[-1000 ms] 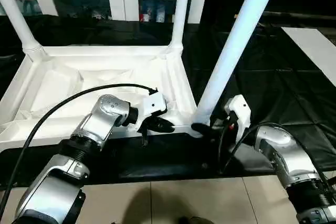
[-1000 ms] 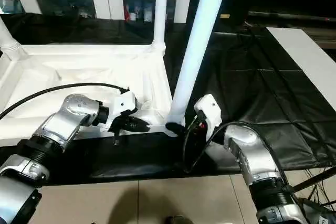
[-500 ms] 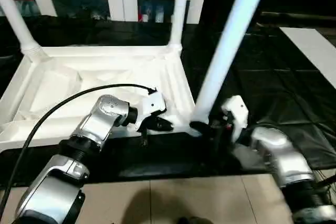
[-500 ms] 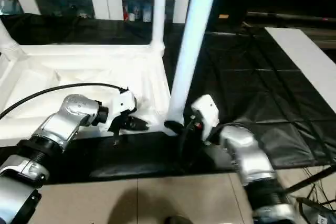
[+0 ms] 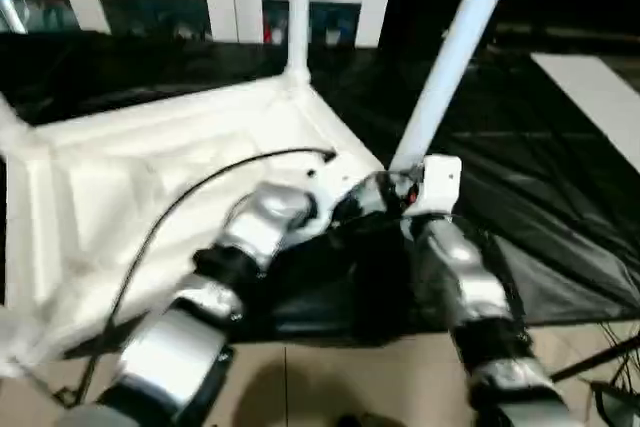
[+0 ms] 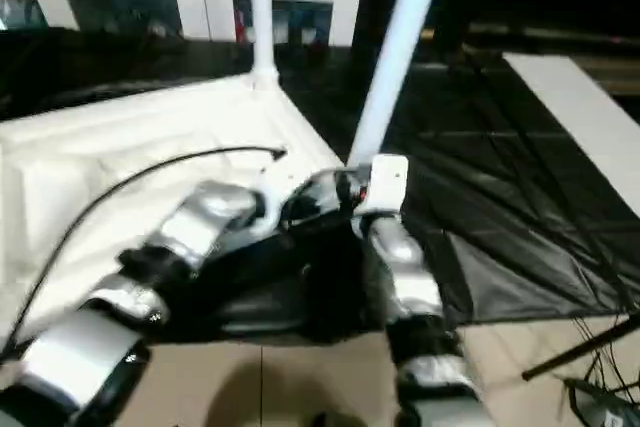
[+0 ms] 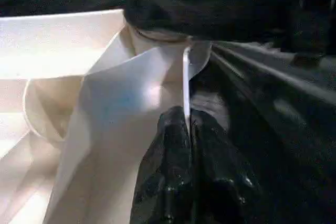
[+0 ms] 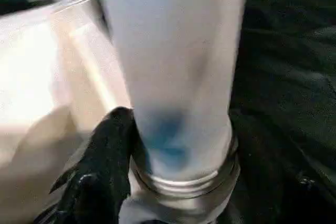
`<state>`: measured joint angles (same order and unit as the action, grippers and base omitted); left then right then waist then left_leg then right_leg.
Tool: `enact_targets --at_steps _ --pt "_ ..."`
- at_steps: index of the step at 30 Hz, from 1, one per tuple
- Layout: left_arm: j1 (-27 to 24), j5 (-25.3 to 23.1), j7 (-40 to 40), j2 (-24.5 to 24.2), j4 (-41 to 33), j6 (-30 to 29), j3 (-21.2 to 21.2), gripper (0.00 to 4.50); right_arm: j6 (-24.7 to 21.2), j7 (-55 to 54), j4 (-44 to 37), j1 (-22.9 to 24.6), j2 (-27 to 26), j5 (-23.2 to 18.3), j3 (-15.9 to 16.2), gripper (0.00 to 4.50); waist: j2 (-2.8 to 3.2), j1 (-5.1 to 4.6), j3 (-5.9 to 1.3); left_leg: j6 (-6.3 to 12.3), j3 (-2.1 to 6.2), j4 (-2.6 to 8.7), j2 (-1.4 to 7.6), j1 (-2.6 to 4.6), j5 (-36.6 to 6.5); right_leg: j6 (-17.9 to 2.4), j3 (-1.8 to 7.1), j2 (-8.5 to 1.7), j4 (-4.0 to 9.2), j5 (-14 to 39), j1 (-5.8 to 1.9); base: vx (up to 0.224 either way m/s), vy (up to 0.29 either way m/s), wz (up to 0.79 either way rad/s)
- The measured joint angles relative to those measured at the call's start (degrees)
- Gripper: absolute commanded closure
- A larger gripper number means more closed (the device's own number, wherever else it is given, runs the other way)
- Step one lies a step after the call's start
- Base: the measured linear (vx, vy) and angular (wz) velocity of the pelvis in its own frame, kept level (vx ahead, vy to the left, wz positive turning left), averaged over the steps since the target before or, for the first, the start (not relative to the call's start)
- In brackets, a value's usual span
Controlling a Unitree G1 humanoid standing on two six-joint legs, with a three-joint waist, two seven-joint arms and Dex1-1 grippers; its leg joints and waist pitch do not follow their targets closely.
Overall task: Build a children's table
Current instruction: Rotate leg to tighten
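Right hand (image 8: 157, 182) is grasping the leg (image 5: 450, 62) at its base, at the tabletop's (image 5: 150, 167) 3 o'clock corner; left hand (image 7: 190, 171) is clenched, gripping the tabletop's rim beside it.

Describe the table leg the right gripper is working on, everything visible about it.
The leg is a long, smooth white tube, plastic by its look. It stands tilted in the near right corner socket of the upturned tabletop, its top leaning away to the right and out of frame. In the right wrist view its base shows a ringed, threaded-looking collar at the socket. The right gripper is closed around the foot, one black finger pressed against its side.
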<state>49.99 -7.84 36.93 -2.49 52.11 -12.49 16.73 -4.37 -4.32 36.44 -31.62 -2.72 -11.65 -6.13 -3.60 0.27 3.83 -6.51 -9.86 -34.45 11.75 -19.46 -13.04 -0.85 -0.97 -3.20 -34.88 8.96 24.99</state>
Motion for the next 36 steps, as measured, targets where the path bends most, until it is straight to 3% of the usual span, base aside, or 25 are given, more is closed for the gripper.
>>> enact_targets --at_steps 3,4,7,9,13,16,20,22,28,32,36 --pt "1.44 -0.71 -2.30 1.57 3.12 1.61 -0.15 4.50 1.44 -5.08 2.76 -2.35 -2.67 -0.03 -1.76 1.93 0.00 0.09 -0.01 0.01 0.00 -0.01 -0.01 -0.03 0.00 0.02 0.00 -0.01 0.06 0.02 -0.02 0.000 0.000 0.00" --pt "1.53 -0.86 -2.46 1.71 3.41 1.85 -0.15 4.50 1.64 -5.55 2.93 -2.43 -2.86 0.04 -1.90 1.64 0.00 0.14 -0.01 0.02 -0.01 0.00 -0.02 -0.03 0.00 0.02 0.00 -0.03 0.08 0.02 -0.03 0.000 0.000 0.00" --pt "1.59 -0.98 -2.47 1.78 3.83 2.53 -0.11 4.50 2.22 -5.38 2.74 -2.08 -3.25 0.02 -2.30 1.64 -0.01 0.22 -0.01 0.04 -0.02 -0.01 -0.04 -0.03 0.01 0.02 0.00 -0.06 0.10 0.01 -0.05 0.000 0.000 0.00" --pt "1.59 -0.97 -2.46 1.66 3.86 2.60 -0.11 4.50 2.21 -5.39 2.26 -1.77 -3.02 0.04 -2.32 1.23 0.00 0.28 -0.01 0.04 -0.02 0.01 -0.03 -0.03 0.01 0.02 -0.01 -0.06 0.09 0.01 -0.04 0.000 0.000 0.00" --pt "1.58 -0.97 -1.71 1.59 3.96 3.64 0.11 4.50 0.68 -5.18 -1.16 0.99 -2.07 0.34 -1.67 0.94 0.07 0.51 0.04 0.06 -0.02 0.02 -0.03 -0.08 0.02 0.03 -0.01 -0.06 0.10 0.02 0.00 0.000 0.000 0.00" --pt "1.26 -1.01 0.81 1.40 3.46 5.04 1.03 4.50 -0.69 -2.46 -6.62 4.94 1.44 1.90 0.98 0.83 0.15 1.42 0.09 0.13 -0.03 0.06 -0.03 -0.15 0.05 0.08 -0.02 -0.07 0.15 0.05 0.04 0.000 0.000 0.00" --pt "-0.14 -0.86 4.89 0.23 0.84 5.01 1.30 4.50 -0.79 3.96 -11.89 7.86 6.65 3.42 3.45 0.83 0.31 1.74 0.14 0.19 -0.06 0.11 -0.02 -0.13 0.09 0.10 -0.01 -0.08 0.15 0.06 0.06 0.000 0.000 0.00" --pt "-2.14 -0.43 9.70 -1.88 -2.96 4.92 2.26 4.50 -2.58 13.35 -17.21 11.59 11.91 2.11 5.08 0.83 0.36 1.93 0.16 0.20 -0.06 0.17 0.00 -0.13 0.10 0.15 -0.03 -0.08 0.15 0.09 0.06 0.000 0.000 0.00" --pt "-4.89 0.97 18.68 -6.96 -7.67 5.95 3.52 4.50 -8.91 32.95 -25.99 16.88 23.12 -3.74 8.13 0.83 0.37 1.54 0.13 0.27 -0.06 0.15 0.01 -0.05 0.14 0.17 -0.03 -0.07 0.14 0.10 -0.02 0.000 0.000 0.00" --pt "-8.52 2.66 27.03 -12.97 -14.46 4.82 3.93 4.50 -10.47 47.28 -26.51 20.29 32.51 -4.44 10.21 0.83 0.12 0.82 0.08 0.16 0.01 0.17 0.11 0.00 0.07 0.19 -0.08 0.02 0.13 0.11 0.01 0.000 0.000 0.00" --pt "-9.54 3.21 31.73 -15.35 -17.41 3.84 4.32 4.50 -10.12 51.74 -24.57 18.50 31.41 -4.71 11.52 0.83 0.06 0.25 0.04 0.09 0.02 0.15 0.11 -0.05 0.03 0.19 -0.14 0.00 0.12 0.12 0.00 0.000 0.000 0.00"
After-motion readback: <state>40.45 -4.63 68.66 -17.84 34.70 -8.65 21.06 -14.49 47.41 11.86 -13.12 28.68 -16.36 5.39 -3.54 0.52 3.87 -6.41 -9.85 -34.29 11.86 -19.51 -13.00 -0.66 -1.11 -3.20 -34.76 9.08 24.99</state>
